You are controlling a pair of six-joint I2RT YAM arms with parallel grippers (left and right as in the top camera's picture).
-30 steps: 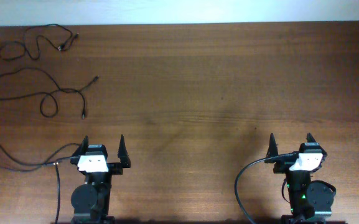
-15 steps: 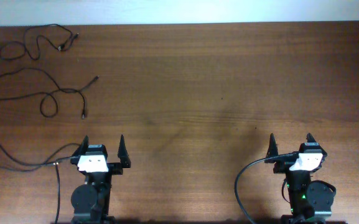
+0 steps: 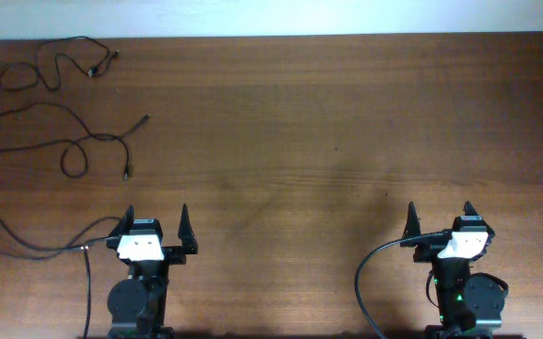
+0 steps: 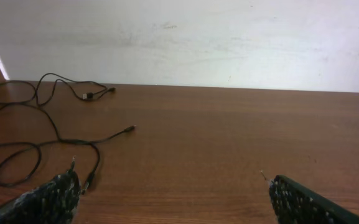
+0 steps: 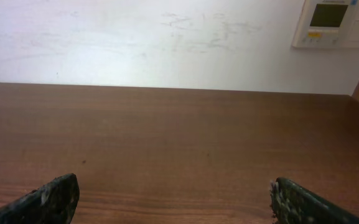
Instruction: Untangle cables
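Two thin black cables lie apart at the table's far left. One cable (image 3: 56, 64) snakes along the back edge, its plug near the wall; it also shows in the left wrist view (image 4: 48, 87). The other cable (image 3: 64, 132) loops nearer, with two plug ends pointing right and down; it also shows in the left wrist view (image 4: 36, 146). My left gripper (image 3: 155, 218) is open and empty at the front left, well short of both cables. My right gripper (image 3: 440, 215) is open and empty at the front right, with only bare wood before it (image 5: 173, 199).
A thicker black arm cable (image 3: 17, 240) runs in from the left edge to the left gripper's wrist camera. Another thick arm cable (image 3: 370, 273) loops beside the right arm. A white wall stands behind the table, with a wall panel (image 5: 328, 22) at the right.
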